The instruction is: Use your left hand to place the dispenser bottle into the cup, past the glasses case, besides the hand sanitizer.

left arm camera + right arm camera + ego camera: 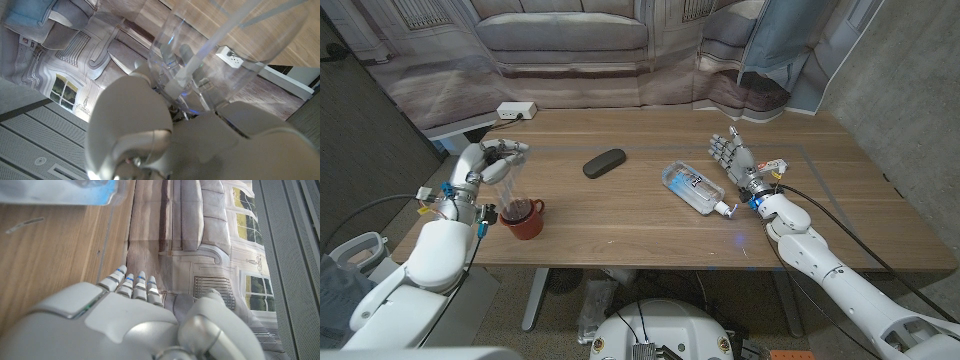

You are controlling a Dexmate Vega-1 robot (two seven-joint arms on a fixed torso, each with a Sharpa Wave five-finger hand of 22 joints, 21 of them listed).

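Now left hand (492, 160) grips clear dispenser bottle (512, 180), tilted w/ its lower end just above red cup (524, 218), which sits right below; right hand (732, 155) open, idle by hand sanitizer (694, 188).

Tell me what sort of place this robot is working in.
Probably a lab or studio test setup, not a real room: the sofa and windows are printed on a hanging fabric backdrop, bare grey concrete wall shows beside it, and a white power strip sits on the wooden table.

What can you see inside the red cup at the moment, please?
The clear dispenser bottle, gripped by the left hand, is just above the cup. The cup's bottom is hidden.
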